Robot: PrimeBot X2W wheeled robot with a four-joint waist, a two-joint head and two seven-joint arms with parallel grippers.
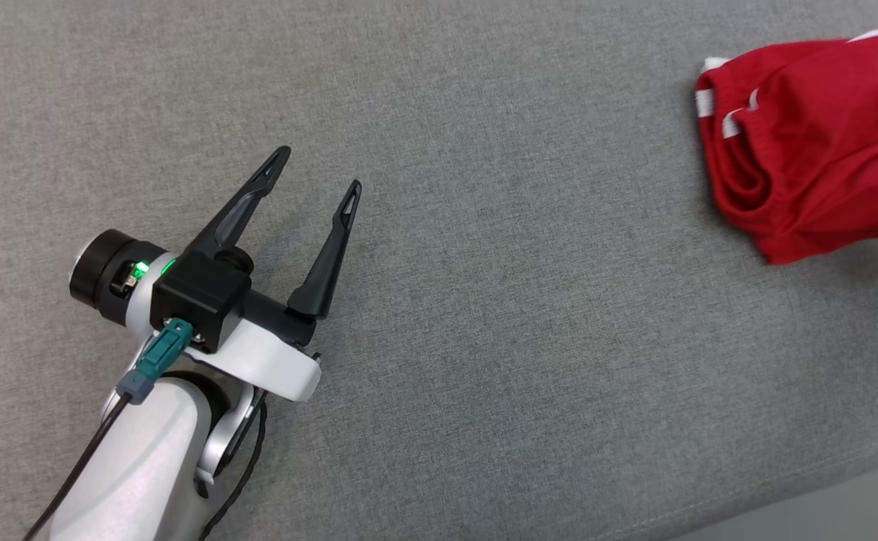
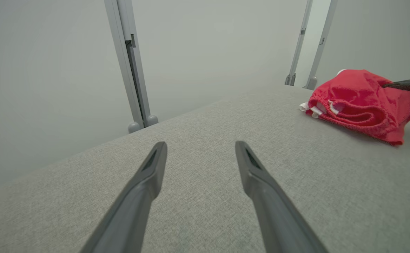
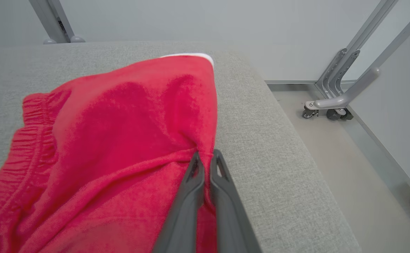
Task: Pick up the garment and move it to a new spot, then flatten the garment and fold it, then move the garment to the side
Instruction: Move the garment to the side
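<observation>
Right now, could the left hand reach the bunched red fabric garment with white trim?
Probably yes: nothing lies on the grey padded surface between the open left hand and the red garment, whose edge the right hand pinches.
</observation>
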